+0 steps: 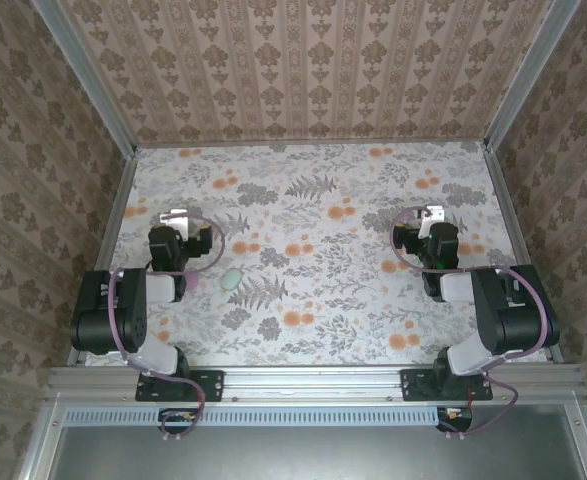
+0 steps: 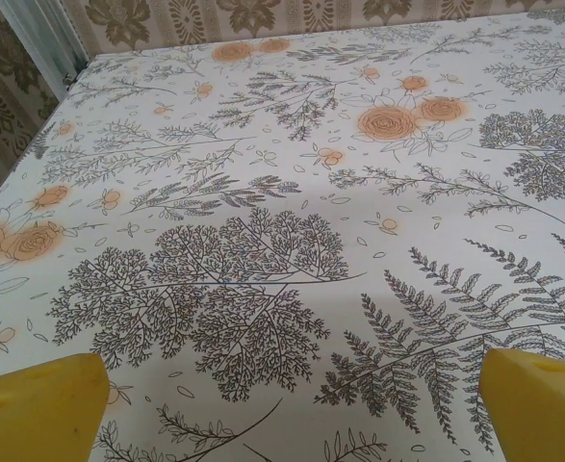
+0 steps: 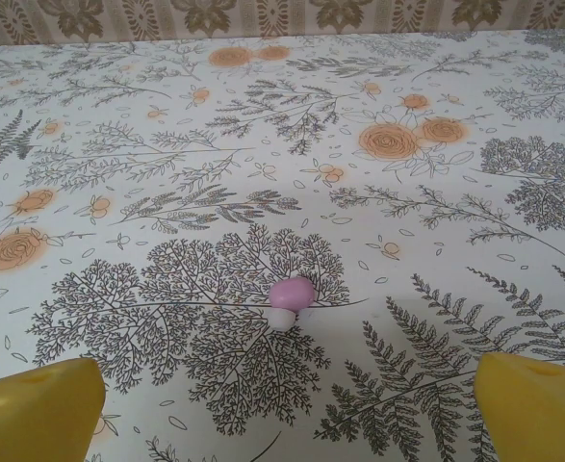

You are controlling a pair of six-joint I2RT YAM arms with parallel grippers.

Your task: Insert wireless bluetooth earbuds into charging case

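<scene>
**Q:** Risk from here?

**Me:** The earbud [image 3: 292, 296] is small and rounded. If my right claw [image 3: 287, 404] closes off-centre, I judge it will squirt out and roll over the table [image 3: 436, 241]. The pale green case [image 1: 233, 278] sits well apart from it, by my left arm, so a loose pinch could drop the bud on the way. Lid state: cannot tell.

**Q:** Positions?

**Me:** Right claw wide, empty. Earbud lies ahead, about centred between the jaws, untouched. Left claw [image 2: 287, 409] wide, empty. Case sits behind it, toward the middle.
</scene>
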